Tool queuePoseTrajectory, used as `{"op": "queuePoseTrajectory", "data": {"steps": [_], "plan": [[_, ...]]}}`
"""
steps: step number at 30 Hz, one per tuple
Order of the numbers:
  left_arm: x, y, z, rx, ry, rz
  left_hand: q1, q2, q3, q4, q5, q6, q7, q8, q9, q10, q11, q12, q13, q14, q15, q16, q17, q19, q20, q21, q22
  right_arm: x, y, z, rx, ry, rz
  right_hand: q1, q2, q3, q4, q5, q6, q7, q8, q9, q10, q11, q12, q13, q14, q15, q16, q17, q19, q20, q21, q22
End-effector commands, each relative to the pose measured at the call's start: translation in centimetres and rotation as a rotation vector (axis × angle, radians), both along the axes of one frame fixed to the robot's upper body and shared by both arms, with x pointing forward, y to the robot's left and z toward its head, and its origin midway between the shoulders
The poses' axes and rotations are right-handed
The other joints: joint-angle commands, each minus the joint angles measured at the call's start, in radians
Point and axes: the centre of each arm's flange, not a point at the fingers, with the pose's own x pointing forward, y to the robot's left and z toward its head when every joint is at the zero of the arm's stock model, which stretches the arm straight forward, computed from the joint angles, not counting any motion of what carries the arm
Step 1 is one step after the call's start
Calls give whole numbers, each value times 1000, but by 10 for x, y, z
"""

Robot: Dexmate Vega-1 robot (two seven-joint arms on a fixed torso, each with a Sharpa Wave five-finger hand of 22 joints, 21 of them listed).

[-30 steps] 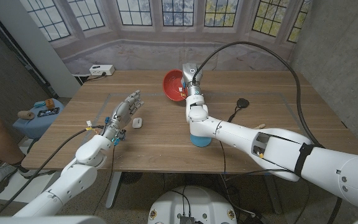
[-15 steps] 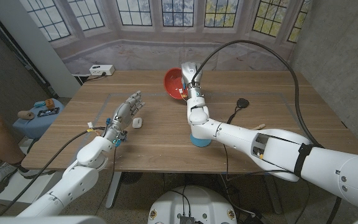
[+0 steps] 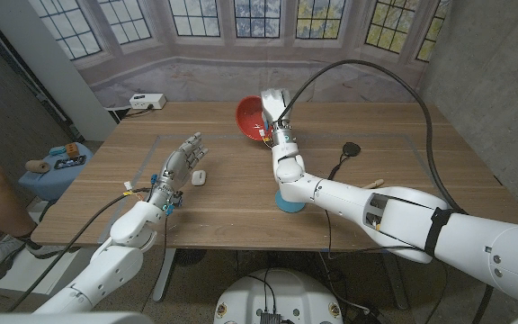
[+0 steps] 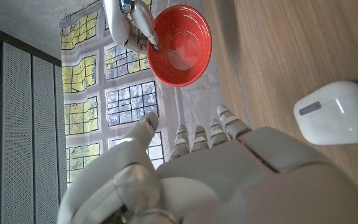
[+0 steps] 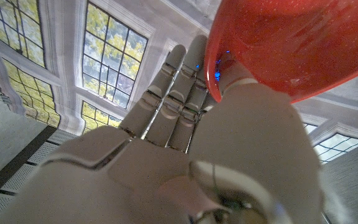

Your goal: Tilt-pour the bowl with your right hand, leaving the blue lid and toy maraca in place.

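1. Left hand first: we see it poised over the left part of the wooden table, fingers spread and straight, holding nothing.
2. Just beside its fingertips lies a small white rounded earbud case on the wood.
3. Farther along, our right hand grips the rim of the glossy red round bowl, lifted near the table's far edge and tipped so its inside faces the left hand; the left wrist view shows that inside bare.
4. Under the right forearm we see a round blue lid near the front edge.
5. Beyond it, a black cable trails across the table.
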Motion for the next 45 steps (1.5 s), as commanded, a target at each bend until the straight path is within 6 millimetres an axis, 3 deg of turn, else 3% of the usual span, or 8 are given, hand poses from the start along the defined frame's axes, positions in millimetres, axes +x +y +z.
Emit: {"op": "queuePoseTrajectory", "data": {"steps": [1,21,45], "plan": [[-5,3,-1,-9,-4,1,-110,-117,0,5,5,7,-1,6,4,4,5,6,2,5,2,5,4,4,6,4,4,0,0,-8,-11,-100,47,3,10,-1,0,6,3,-8,-6,5,3,0,4,4,-6,-32,-2,5,-7,-24,3,2],[-13,6,-2,7,-20,19,-110,-117,2,6,6,13,1,6,4,6,8,6,2,7,3,4,4,5,7,4,4,5,-7,-17,-26,-126,86,4,12,-3,1,7,1,-14,-9,7,-5,-2,2,9,-11,-33,-18,15,-13,-26,9,2],[-8,9,4,17,-36,12,-111,-117,4,8,6,21,3,7,4,7,8,6,2,7,3,4,4,5,8,4,4,17,-5,-14,-7,-71,98,3,15,-4,2,9,1,-23,-10,9,-4,-9,-1,9,-9,-34,-35,22,-20,-28,15,2]]}}
